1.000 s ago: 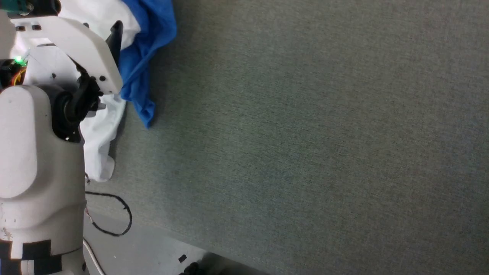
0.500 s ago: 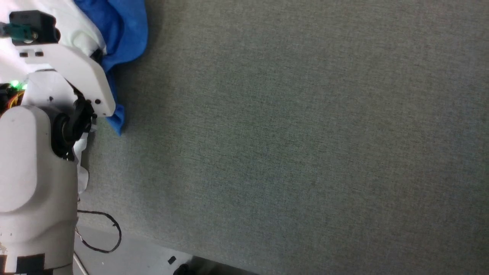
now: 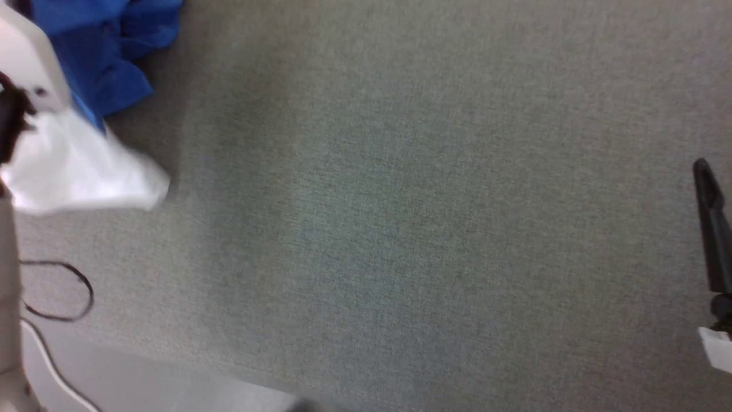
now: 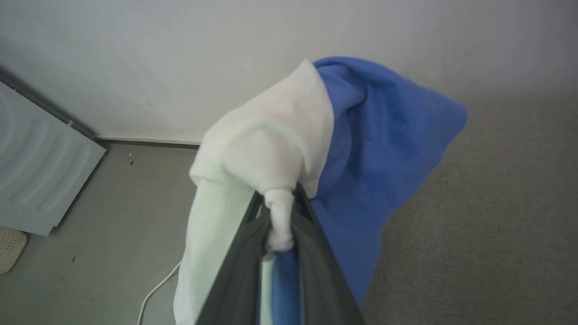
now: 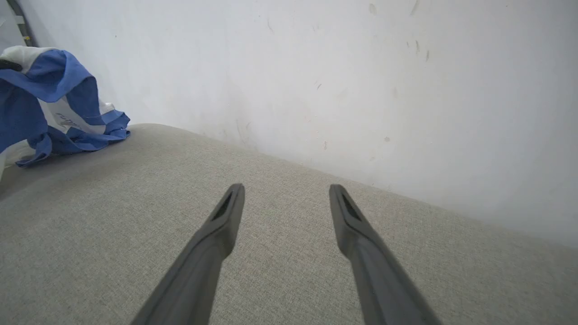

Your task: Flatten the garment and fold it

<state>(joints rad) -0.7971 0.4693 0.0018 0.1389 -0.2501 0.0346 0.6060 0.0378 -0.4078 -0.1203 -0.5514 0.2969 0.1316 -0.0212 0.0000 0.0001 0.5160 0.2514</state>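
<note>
Bunched and pinched: the garment (image 4: 271,144), white body and blue sleeve gathered into a peak at the centre of the left wrist view. A twist of white cloth clamped between the drawn-together fingers of the left gripper (image 4: 277,201), more white and blue fabric wedged lower down between them. Same garment (image 3: 108,74) at the upper left of the head view, blue above, white below, blurred. At the upper left of the right wrist view, draped in folds, lower edge resting on the grey woven surface (image 5: 135,203). Well apart from the cloth, at bottom centre there: the right gripper (image 5: 286,194), fingers spread wide, holding nothing. Behind, a white wall (image 5: 361,67). At lower left of the head view, a looped black cable (image 3: 63,297) by the pale floor (image 3: 143,389).
</note>
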